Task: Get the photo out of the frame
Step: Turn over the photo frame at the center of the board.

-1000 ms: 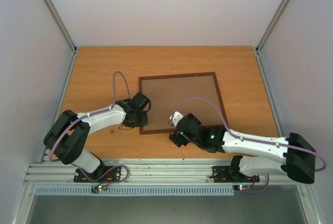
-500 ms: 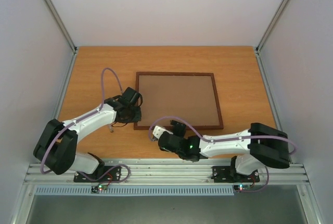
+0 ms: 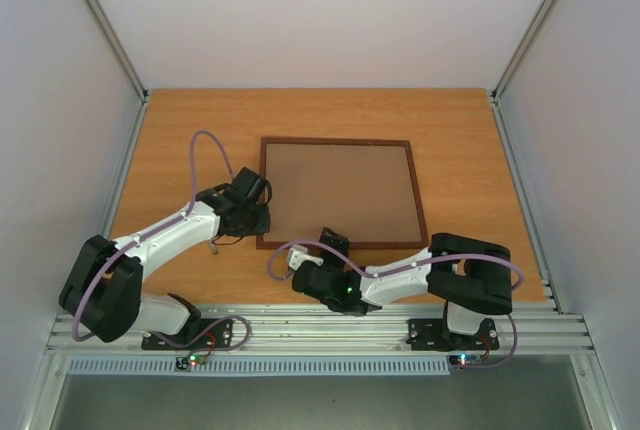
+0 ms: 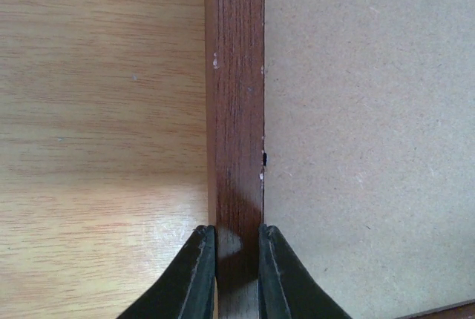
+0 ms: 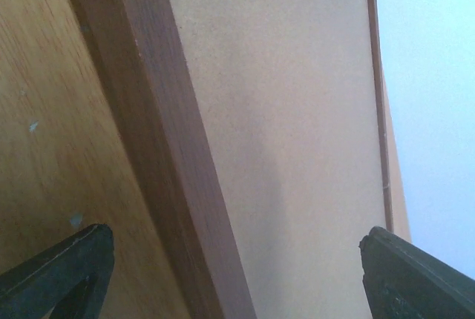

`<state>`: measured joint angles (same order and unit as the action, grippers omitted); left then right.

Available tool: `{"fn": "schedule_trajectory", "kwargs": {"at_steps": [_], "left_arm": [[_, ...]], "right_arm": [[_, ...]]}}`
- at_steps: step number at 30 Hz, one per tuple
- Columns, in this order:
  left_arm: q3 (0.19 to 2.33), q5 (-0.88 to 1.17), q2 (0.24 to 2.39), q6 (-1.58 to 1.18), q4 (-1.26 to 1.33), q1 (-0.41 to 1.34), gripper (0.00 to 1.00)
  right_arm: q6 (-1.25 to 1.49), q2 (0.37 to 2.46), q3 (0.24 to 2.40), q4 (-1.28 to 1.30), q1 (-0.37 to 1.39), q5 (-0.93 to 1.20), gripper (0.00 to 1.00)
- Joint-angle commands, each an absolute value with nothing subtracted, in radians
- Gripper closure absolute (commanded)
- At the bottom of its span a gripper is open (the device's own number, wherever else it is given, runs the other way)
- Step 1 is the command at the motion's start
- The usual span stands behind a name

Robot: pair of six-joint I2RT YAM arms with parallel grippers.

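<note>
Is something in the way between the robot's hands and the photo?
Yes. The frame lies back up, so its brown backing board covers the inside; no photo shows. The left hand pinches the frame's edge, the right hand is open.

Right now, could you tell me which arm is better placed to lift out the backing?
Probably the right: the right gripper stands open over the near rail of the frame, beside the backing, while the left gripper is shut on its left rail, steadying it.

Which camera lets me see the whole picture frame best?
Top external: the frame lies whole, all four edges showing. Left wrist shows just one rail pinched by the left gripper; right wrist, two rails and brown backing.
</note>
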<state>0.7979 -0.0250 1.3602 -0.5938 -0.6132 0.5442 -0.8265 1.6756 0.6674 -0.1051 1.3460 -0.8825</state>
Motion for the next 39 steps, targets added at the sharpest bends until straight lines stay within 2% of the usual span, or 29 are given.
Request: {"fn": "schedule_trajectory", "kwargs": {"at_steps": [1, 7, 15, 24, 27, 31, 34, 38, 39], "left_arm": [[0.798, -0.003, 1.311, -0.583, -0.585, 0.538, 0.99], [0.785, 0.033, 1.290, -0.589, -0.575, 0.538, 0.99], [0.774, 0.044, 1.284, -0.592, -0.566, 0.538, 1.00], [0.759, 0.071, 1.282, -0.599, -0.551, 0.538, 1.00], [0.758, 0.078, 1.282, -0.603, -0.551, 0.538, 1.00], [0.758, 0.066, 1.254, -0.611, -0.563, 0.538, 0.99], [0.765, 0.010, 1.205, -0.635, -0.594, 0.538, 0.99], [0.745, -0.087, 1.089, -0.695, -0.619, 0.533, 0.90], [0.737, -0.104, 1.051, -0.714, -0.625, 0.531, 0.83]], "right_arm": [[-0.931, 1.759, 0.699, -0.249, 1.354, -0.982, 0.09], [-0.952, 1.857, 0.737, -0.308, 1.326, -1.023, 0.12], [-0.980, 1.902, 0.760, -0.382, 1.279, -1.029, 0.23], [-1.123, 2.002, 0.778, -0.607, 1.253, -1.051, 0.29], [-1.152, 2.012, 0.783, -0.648, 1.245, -1.050, 0.36], [-1.192, 2.005, 0.780, -0.706, 1.245, -1.056, 0.56], [-1.193, 1.981, 0.772, -0.705, 1.246, -1.051, 0.60], [-1.109, 1.898, 0.764, -0.586, 1.246, -1.007, 0.69], [-1.097, 1.880, 0.762, -0.566, 1.246, -1.003, 0.74]]}}
